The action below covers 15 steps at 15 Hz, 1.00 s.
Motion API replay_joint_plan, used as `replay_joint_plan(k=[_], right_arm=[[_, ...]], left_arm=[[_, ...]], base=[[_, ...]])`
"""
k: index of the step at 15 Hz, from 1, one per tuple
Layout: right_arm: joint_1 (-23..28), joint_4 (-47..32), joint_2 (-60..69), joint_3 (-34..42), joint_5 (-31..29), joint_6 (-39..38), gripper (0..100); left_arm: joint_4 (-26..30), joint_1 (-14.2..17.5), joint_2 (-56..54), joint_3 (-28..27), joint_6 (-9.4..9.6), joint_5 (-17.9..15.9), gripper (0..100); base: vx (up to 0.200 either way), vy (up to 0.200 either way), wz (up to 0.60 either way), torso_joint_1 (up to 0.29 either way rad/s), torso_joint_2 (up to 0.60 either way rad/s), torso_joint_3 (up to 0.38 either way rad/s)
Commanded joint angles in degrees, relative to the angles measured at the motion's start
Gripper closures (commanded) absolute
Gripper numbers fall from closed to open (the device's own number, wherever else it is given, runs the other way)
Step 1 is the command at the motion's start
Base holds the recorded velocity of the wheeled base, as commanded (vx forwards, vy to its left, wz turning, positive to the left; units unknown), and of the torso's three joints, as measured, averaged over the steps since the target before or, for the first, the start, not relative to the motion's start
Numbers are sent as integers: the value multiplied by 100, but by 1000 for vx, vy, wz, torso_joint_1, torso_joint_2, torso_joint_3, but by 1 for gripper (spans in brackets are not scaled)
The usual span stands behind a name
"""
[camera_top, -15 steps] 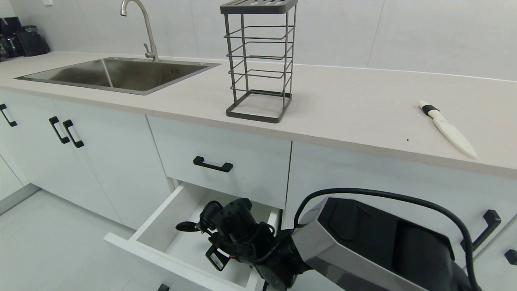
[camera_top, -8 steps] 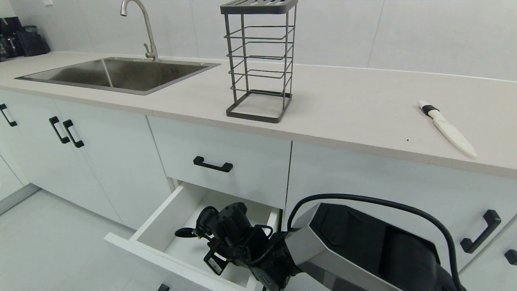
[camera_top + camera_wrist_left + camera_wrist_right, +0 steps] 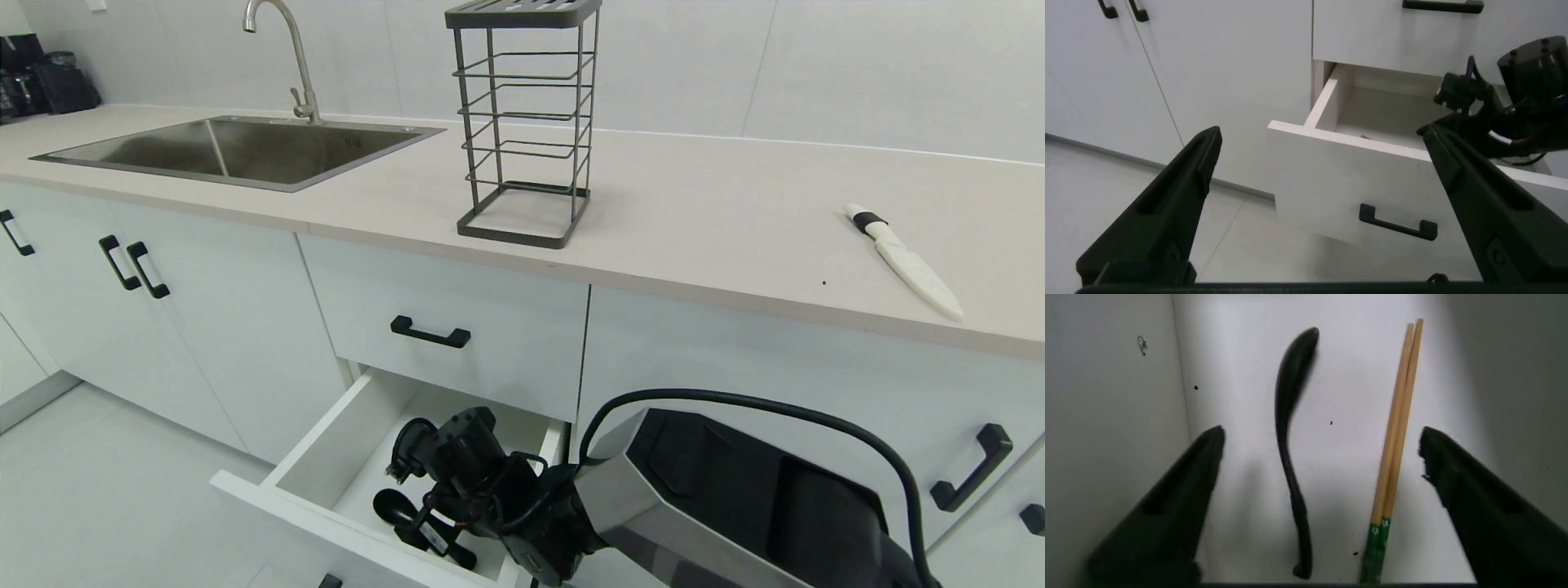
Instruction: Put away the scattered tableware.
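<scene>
Hovering over the open drawer (image 3: 322, 445), my right gripper (image 3: 1319, 434) spreads wide above the black spoon (image 3: 1288, 457) and chopsticks (image 3: 1395, 433); my left gripper (image 3: 1321, 135) gapes wide too.

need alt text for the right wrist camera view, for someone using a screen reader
A black spoon lies on the floor of a white drawer, beside a pair of wooden chopsticks with green ends, not touching them. The right gripper hangs open above, one dark finger on each side of the pair, holding nothing.

A black spoon (image 3: 1284, 441) lies beside chopsticks (image 3: 1395, 441) in drawer (image 3: 322, 441).
</scene>
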<state>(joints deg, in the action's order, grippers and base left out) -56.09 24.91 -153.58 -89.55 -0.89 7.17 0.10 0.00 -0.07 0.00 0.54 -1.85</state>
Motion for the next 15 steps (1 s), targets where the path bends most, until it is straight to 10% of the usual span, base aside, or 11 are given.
replay_joint_plan(k=[1,15], right_arm=[[-7,269,328,34,1,-5,0],[-596,2537,4995,5440,-78,-172,0]], left_arm=[[-1,0,7,0,-1,1,0],[-1,0,7,0,-1,1,0]], base=[[0,0,0,0,0,0],[0,0,0,0,0,0]])
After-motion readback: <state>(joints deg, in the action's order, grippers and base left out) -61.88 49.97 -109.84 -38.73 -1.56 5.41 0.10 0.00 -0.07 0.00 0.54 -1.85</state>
